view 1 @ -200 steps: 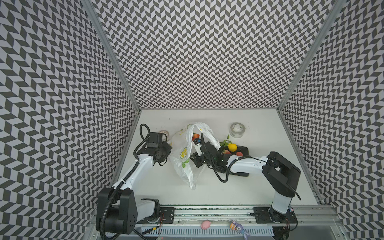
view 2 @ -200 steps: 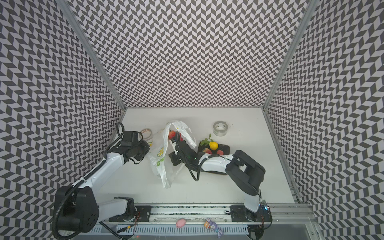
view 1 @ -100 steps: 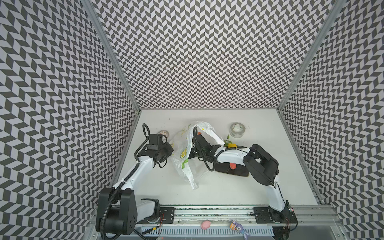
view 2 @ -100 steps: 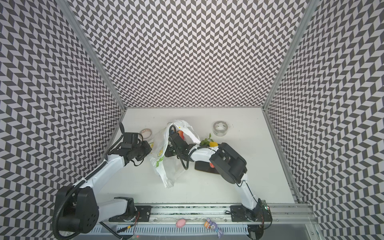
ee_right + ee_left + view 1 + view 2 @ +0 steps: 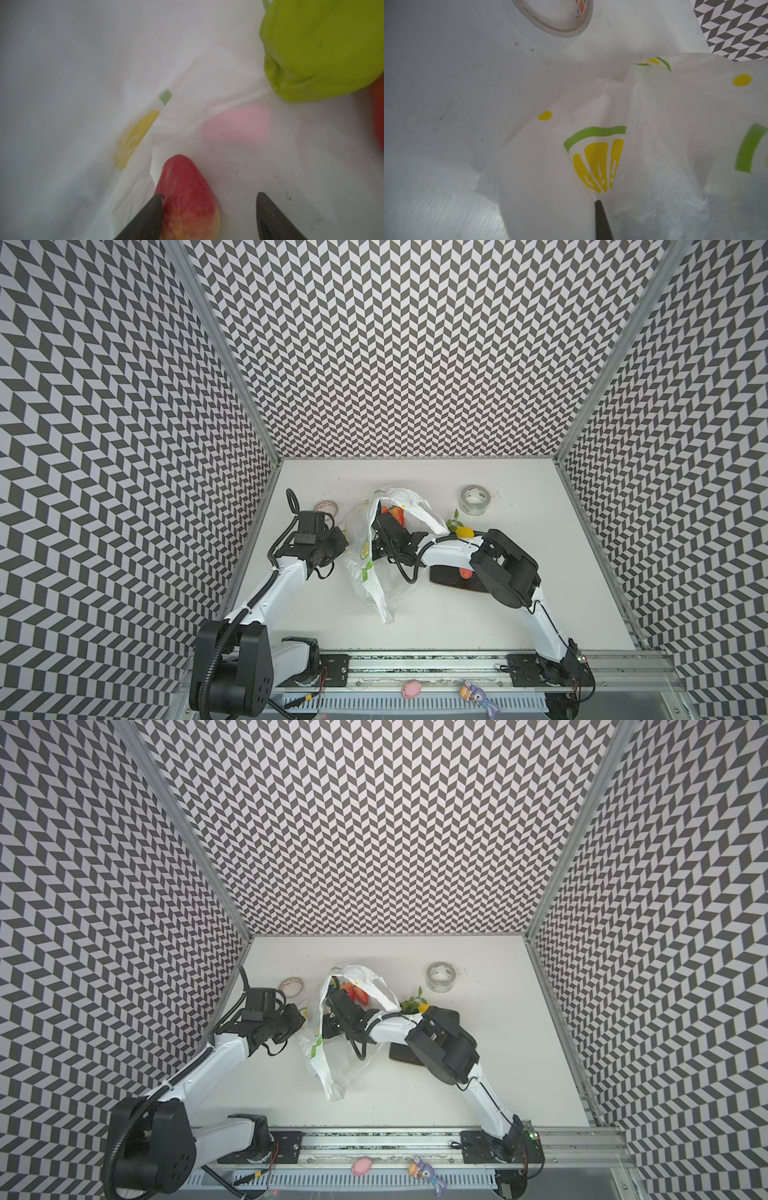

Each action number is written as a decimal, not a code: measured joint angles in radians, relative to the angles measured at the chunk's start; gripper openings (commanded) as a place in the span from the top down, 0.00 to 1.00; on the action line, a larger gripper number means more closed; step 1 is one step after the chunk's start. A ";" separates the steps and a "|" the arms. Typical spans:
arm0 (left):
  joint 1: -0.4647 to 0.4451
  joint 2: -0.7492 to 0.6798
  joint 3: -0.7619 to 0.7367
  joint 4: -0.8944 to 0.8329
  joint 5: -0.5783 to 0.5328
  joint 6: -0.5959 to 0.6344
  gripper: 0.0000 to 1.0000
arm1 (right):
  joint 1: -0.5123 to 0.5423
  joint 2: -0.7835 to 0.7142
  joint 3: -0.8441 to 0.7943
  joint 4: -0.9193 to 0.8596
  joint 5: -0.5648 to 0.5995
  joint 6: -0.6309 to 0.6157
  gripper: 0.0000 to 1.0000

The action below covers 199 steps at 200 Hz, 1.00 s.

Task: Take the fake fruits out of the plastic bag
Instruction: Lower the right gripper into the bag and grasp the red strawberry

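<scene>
While the left pincer [image 5: 338, 541] is clenching the plastic bag [image 5: 374, 572], the right pincer [image 5: 209, 195] is gaping inside it around a red fruit [image 5: 185, 187], a green fruit [image 5: 322, 52] beyond; a lemon [image 5: 464, 532] is sitting outside already.

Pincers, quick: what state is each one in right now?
Left pincer: shut, pinching the plastic bag.
Right pincer: open inside the bag, a red fruit between its jaws, not gripped.
</scene>
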 measured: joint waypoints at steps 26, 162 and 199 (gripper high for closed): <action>0.000 0.006 0.000 0.005 0.006 0.000 1.00 | 0.006 -0.004 0.003 -0.002 0.042 -0.066 0.27; 0.010 0.052 0.002 0.024 0.028 0.015 1.00 | 0.023 0.094 0.160 -0.082 -0.070 -0.240 0.21; 0.010 0.061 0.005 0.025 0.034 0.018 1.00 | 0.035 0.125 0.185 -0.087 -0.051 -0.257 0.28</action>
